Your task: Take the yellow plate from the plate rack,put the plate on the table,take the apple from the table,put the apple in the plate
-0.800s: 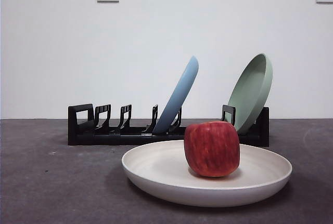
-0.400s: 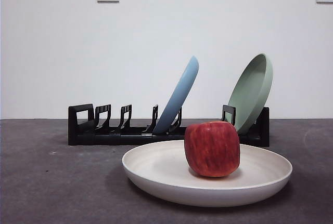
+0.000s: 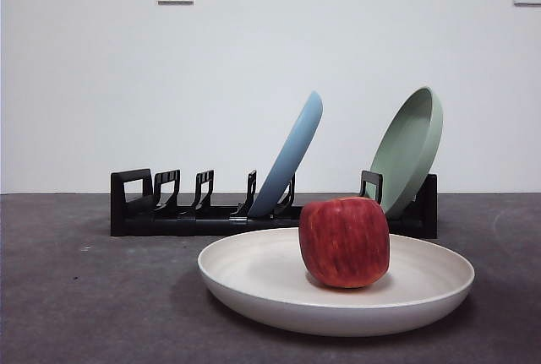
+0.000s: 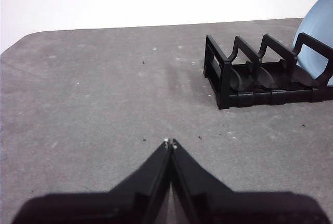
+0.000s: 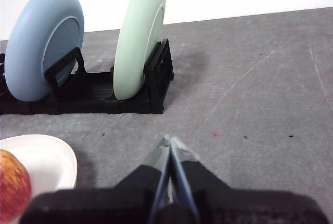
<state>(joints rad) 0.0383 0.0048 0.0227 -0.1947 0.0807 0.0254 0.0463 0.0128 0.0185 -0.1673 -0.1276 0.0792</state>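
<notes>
Red and upright, the apple sits in the yellow plate, which lies flat on the grey worktop just in front of the plate rack. A light blue plate and a pale green plate lean in the rack. My left end effector and my right end effector hover over bare worktop, both fully closed, holding nothing
</notes>
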